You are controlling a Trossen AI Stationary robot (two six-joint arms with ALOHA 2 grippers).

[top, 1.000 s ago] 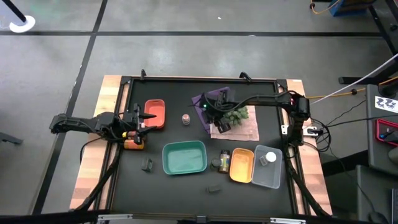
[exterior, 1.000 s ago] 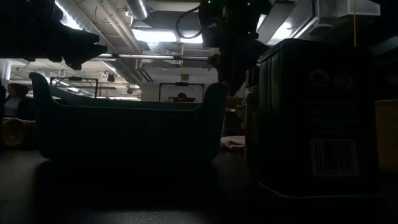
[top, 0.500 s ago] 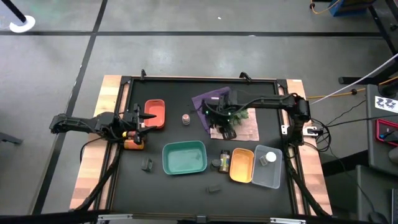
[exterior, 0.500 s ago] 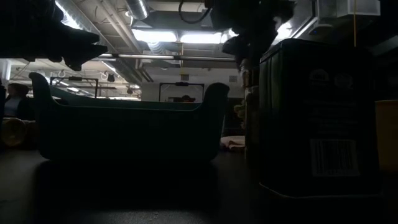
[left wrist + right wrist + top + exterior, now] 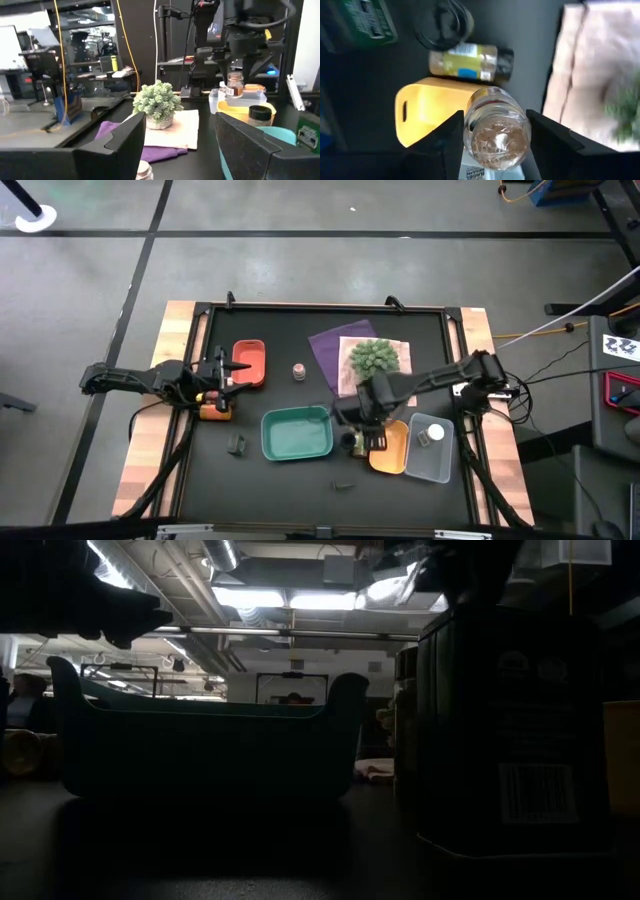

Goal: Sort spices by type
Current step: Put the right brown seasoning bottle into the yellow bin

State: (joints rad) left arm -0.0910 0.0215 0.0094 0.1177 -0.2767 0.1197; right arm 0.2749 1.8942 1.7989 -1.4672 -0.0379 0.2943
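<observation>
Amber spice jar (image 5: pixel 496 129), label unreadable, clamped in right fingers (image 5: pixel 439 142) above orange tray (image 5: pixel 427 112).

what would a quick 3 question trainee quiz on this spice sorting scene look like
1. True or false: the right gripper is shut on a clear spice jar.
2. That jar hangs over which tray? A) red tray B) teal tray C) orange tray
3. Fill in: the white-capped jar lies in the ____ tray.

Key
1. True. In the right wrist view both fingers flank the jar, and the left wrist view shows it lifted.
2. C, the orange tray. The red tray sits near the waiting left gripper; the teal tray is beside it.
3. Clear, the clear tray.
</observation>
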